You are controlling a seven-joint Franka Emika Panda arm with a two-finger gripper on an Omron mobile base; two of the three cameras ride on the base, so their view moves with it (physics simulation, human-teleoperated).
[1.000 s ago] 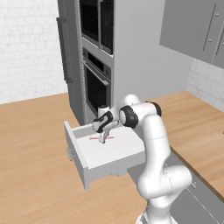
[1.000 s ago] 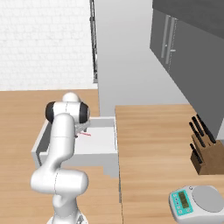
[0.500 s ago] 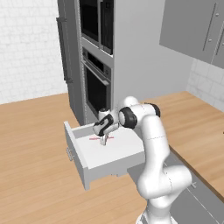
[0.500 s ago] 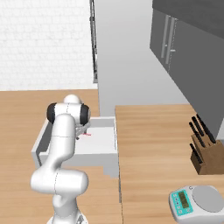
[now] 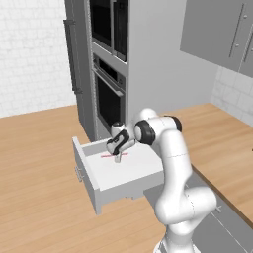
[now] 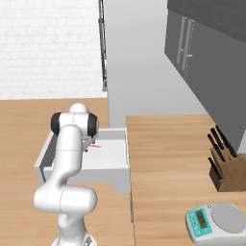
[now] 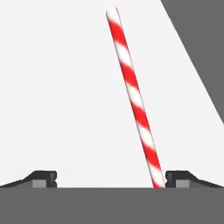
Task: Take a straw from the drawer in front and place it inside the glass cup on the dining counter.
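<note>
now the claw [image 7: 109,179] gapes wide over the straw [image 7: 133,96], holding nothing.

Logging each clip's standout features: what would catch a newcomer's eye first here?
The red-and-white striped straw lying on the white floor of the pulled-out drawer, below the dark wall ovens. The white arm's gripper hangs right over it, jaws open.

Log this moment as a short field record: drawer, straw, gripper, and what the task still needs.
drawer: pulled open, white floor showing
straw: red and white striped, lying flat on the drawer floor
gripper: open, low over the straw, one fingertip beside the straw's near end
held: nothing
task still needs: close on the straw, lift it, carry it to the cup
</note>
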